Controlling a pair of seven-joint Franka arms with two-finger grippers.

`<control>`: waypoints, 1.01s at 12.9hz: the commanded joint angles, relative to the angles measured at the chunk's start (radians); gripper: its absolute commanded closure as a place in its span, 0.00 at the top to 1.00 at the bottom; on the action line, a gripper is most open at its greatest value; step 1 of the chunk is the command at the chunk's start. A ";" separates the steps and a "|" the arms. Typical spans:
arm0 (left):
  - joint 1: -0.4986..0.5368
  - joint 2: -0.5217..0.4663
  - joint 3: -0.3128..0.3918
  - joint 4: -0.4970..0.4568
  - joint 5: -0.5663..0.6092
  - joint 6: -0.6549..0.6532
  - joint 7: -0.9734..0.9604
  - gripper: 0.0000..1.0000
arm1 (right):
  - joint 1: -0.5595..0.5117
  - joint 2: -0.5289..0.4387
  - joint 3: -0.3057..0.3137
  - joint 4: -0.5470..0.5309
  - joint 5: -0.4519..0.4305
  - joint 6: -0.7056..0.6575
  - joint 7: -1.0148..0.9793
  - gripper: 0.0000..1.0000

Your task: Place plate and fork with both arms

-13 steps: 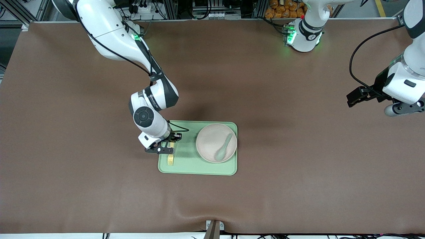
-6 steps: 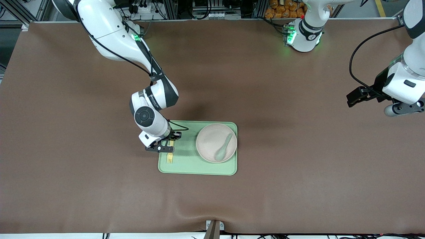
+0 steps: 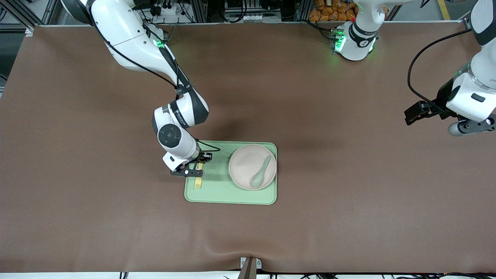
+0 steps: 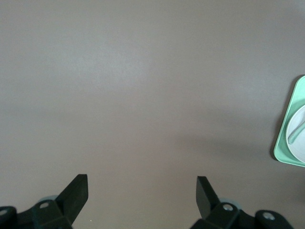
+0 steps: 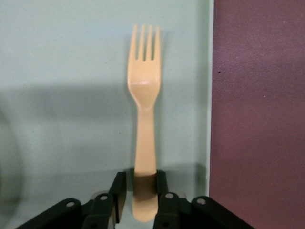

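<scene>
The pale-yellow fork is in my right gripper, which is opening around the handle's end, low over the light-green tray near its edge toward the right arm's end. In the right wrist view the fork points straight out from the gripper, tines away. The off-white plate sits on the tray's other half. My left gripper is open and empty over bare table at the left arm's end; its wrist view shows the gripper wide apart.
A pale grey-green spoon lies in the plate. The brown mat surrounds the tray. The left wrist view catches the tray's corner and the plate's rim at its edge.
My right gripper and the fork have shifted together a little farther from the front camera over the tray. The left arm has not moved.
</scene>
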 commanded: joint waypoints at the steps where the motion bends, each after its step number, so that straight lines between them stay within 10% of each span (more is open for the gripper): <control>1: 0.005 -0.006 -0.004 -0.008 -0.015 0.011 0.002 1.00 | -0.002 -0.016 0.007 -0.020 -0.010 0.009 -0.008 1.00; 13: 0.005 -0.006 -0.004 -0.004 -0.013 0.011 0.004 1.00 | -0.020 -0.191 -0.005 -0.012 -0.039 -0.125 -0.042 1.00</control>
